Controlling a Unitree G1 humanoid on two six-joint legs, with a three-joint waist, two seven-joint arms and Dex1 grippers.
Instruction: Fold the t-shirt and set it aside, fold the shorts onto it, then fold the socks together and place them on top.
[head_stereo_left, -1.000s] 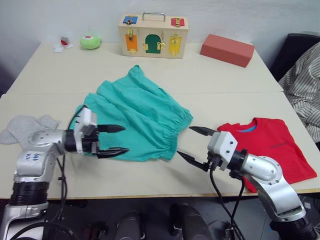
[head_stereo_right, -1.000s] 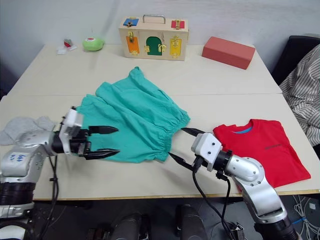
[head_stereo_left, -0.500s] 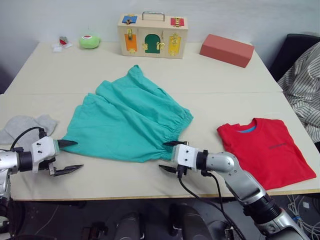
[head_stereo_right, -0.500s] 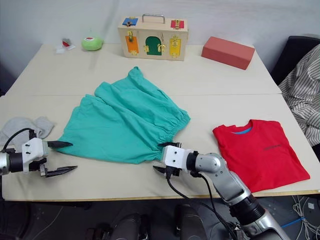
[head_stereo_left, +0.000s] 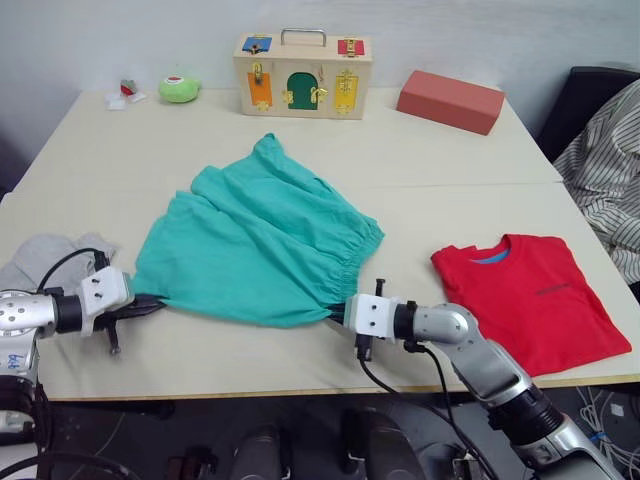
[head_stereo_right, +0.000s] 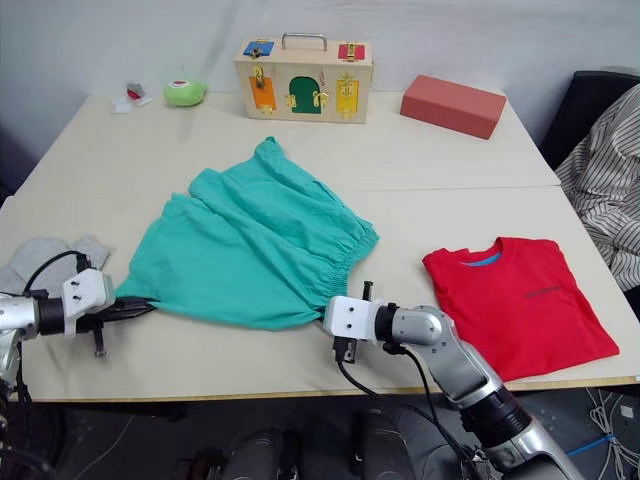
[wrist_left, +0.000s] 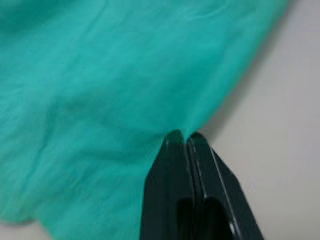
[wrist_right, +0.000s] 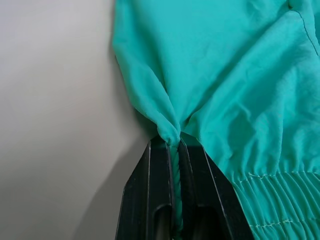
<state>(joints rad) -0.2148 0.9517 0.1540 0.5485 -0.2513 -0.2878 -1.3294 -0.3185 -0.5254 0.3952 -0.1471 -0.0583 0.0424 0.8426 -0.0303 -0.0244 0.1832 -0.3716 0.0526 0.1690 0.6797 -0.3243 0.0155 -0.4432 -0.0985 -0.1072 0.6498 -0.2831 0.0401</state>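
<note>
While both grippers (left (wrist_left: 183, 137), right (wrist_right: 172, 142)) pinch it, shorts (head_stereo_left: 262, 243) lie flat.

This looks like a robot lab or test room rather than a home. Two plain beige tables (head_stereo_left: 300, 150) are pushed together against a bare pale wall, and on them sit test props: a wooden latch-and-lock board (head_stereo_left: 305, 60) with a handle, a red block (head_stereo_left: 450, 100), a small green round item (head_stereo_left: 178, 87). A dark chair (head_stereo_left: 590, 100) with a striped cloth (head_stereo_left: 610, 170) draped over it stands beside the tables, and cables (head_stereo_right: 615, 420) lie on the floor.
</note>
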